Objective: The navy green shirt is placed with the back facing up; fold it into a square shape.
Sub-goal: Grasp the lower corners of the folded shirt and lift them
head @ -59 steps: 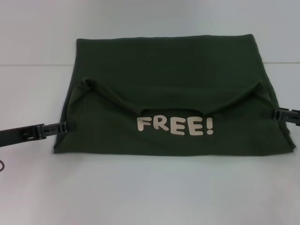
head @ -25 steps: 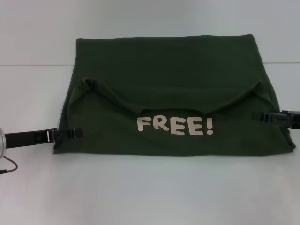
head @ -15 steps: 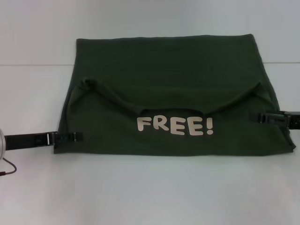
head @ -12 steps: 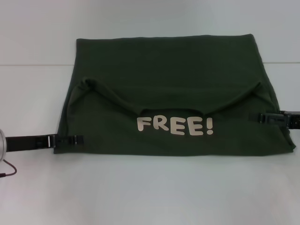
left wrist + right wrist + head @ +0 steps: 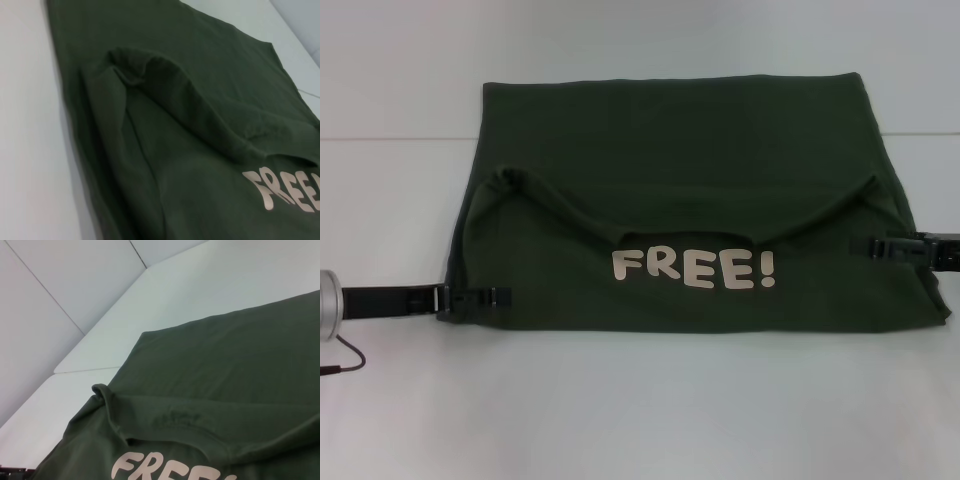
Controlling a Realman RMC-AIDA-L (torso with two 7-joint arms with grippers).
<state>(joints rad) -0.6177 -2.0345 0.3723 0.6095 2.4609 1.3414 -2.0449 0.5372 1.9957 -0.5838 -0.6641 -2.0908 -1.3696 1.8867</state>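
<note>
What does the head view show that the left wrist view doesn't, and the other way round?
Only the head view shows both arms: the left claw over the navy green shirt's left edge, the right claw at its right edge, plus the full "FREE!" lettering. Of the two, only the left wrist view shows the bunched fold ridge close up. Both show the shirt on the white table.

A plain white table (image 5: 640,410) fills the head view from nine o'clock round through six to three, its surface smooth and evenly lit, with only soft shadow. Toward twelve o'clock a thin seam crosses it, and the table continues beyond. In the right wrist view, thin dark seams (image 5: 47,292) divide a pale grey-white wall into flat panels above the tabletop.
</note>
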